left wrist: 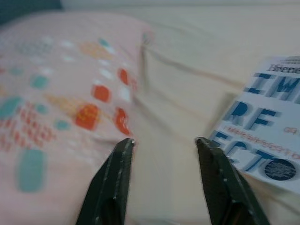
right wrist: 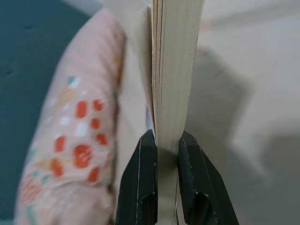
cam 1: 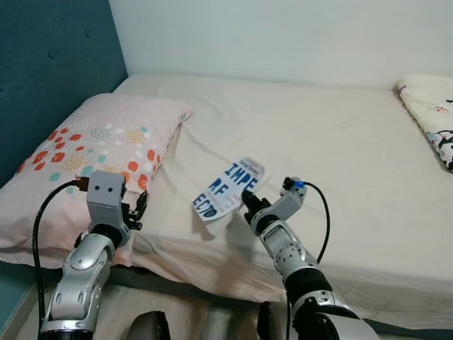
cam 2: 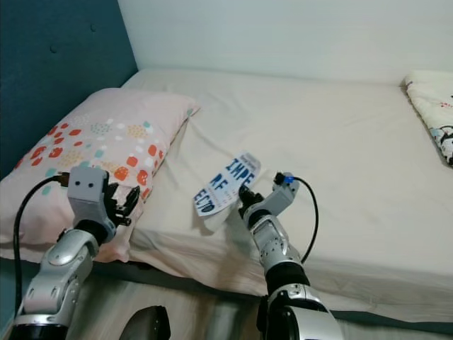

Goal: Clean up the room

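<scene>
A thin white book (cam 1: pixel 228 188) with large blue letters on its cover is held tilted just above the cream bed (cam 1: pixel 340 142). My right gripper (cam 1: pixel 248 200) is shut on the book's near edge. In the right wrist view the fingers (right wrist: pixel 140 183) clamp the cream page edges of the book (right wrist: pixel 173 70). My left gripper (cam 1: pixel 134 209) is open, raised in front of the pink patterned pillow (cam 1: pixel 92 152). In the left wrist view its fingers (left wrist: pixel 117 173) stand apart over the sheet, with the book (left wrist: pixel 262 136) off to one side.
A teal padded headboard (cam 1: pixel 49 78) stands on the left, a pale wall behind. A folded patterned blanket (cam 1: pixel 432 113) lies at the bed's far right. The bed's front edge is just below my arms.
</scene>
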Available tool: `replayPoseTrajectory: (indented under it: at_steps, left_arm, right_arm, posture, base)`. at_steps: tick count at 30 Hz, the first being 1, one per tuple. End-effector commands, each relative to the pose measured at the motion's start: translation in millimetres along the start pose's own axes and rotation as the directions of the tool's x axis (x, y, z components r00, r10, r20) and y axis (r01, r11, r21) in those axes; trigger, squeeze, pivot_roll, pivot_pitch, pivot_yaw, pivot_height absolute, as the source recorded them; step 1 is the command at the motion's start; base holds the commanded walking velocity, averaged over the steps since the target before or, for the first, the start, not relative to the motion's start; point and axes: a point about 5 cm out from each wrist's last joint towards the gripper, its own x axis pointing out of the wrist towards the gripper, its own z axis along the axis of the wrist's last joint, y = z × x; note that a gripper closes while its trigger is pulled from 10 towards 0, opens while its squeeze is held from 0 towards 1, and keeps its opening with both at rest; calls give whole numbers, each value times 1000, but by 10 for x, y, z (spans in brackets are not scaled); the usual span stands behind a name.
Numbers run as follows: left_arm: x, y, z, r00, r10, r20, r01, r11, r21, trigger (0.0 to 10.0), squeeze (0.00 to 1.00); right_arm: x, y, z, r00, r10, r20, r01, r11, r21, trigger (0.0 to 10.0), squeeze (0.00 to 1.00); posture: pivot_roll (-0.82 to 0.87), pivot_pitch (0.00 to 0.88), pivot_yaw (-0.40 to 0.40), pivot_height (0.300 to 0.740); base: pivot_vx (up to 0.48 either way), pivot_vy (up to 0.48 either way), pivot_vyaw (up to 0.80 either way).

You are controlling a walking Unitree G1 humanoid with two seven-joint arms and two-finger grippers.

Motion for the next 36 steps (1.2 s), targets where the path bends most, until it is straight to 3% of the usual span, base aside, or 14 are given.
replayPoseTrajectory:
  at_steps: [1,4,7,8,12,15,17,20,24,26,32,33,35,36]
  left_arm:
    - [-24,-96,-80,997,-60,-43,57,995,-82,10000,0]
    - [-31,-117,-111,996,-69,-56,62,991,-123,10000,0]
    - [-8,-53,-234,996,-17,-82,-8,956,-292,10000,0]
    - [7,-45,-216,998,-26,-58,5,942,-335,10000,1000]
    - [59,-36,-102,996,-78,39,87,907,-411,10000,1000]
    - [100,13,46,987,-114,116,150,914,-376,10000,1000]
    - [133,132,186,980,-96,174,148,936,-320,10000,1000]
    - [142,191,247,977,-83,197,142,942,-303,10000,1000]
    - [100,401,425,963,-97,252,159,958,-240,10000,1000]
    - [93,406,427,961,-114,251,174,957,-232,10000,1000]
    - [88,280,509,922,-325,211,331,944,4,10000,1000]
    - [88,280,509,922,-325,211,331,944,4,10000,1000]
    - [94,182,547,883,-454,117,418,876,242,10000,1000]
    - [94,182,547,883,-454,117,418,876,242,10000,1000]
  right_arm:
    - [104,525,-341,982,181,-45,-175,978,112,10000,0]
    - [107,554,-324,978,206,-38,-201,972,121,10000,0]
    - [62,569,-241,951,305,-51,-302,952,60,10000,0]
    - [25,562,-215,936,346,-69,-344,938,38,10000,0]
    - [-111,514,-124,887,442,-132,-449,893,-30,10000,0]
    - [-214,472,-34,854,483,-193,-511,848,-138,10000,0]
    - [-304,395,64,838,473,-274,-542,781,-311,10000,0]
    - [-339,357,102,834,456,-310,-549,739,-392,10000,0]
    - [-529,154,379,826,367,-429,-564,551,-615,10000,0]
    - [-560,146,406,821,362,-442,-571,532,-625,10000,0]
    - [-752,103,585,771,324,-548,-636,374,-675,10000,0]
    - [-752,103,585,771,324,-548,-636,374,-675,10000,0]
    - [-759,117,645,781,313,-541,-622,309,-719,10000,0]
    - [-759,117,645,781,313,-541,-622,309,-719,10000,0]
  posture:
    - [102,140,-65,579]
    - [102,140,-65,579]
    - [87,129,-62,579]
    - [73,121,-61,579]
    - [65,111,-59,579]
    - [54,102,-56,579]
    - [50,97,-52,579]
    - [48,94,-49,579]
    - [45,87,-45,579]
    - [45,87,-45,579]
    - [42,80,-44,579]
    - [42,80,-44,579]
    - [42,76,-43,579]
    - [42,76,-43,579]
  base:
    - [0,0,0]
    - [0,0,0]
    - [0,0,0]
    - [0,0,0]
    - [0,0,0]
    - [0,0,0]
    - [0,0,0]
    - [0,0,0]
    - [0,0,0]
    - [0,0,0]
    - [0,0,0]
    - [0,0,0]
    - [0,0,0]
    - [0,0,0]
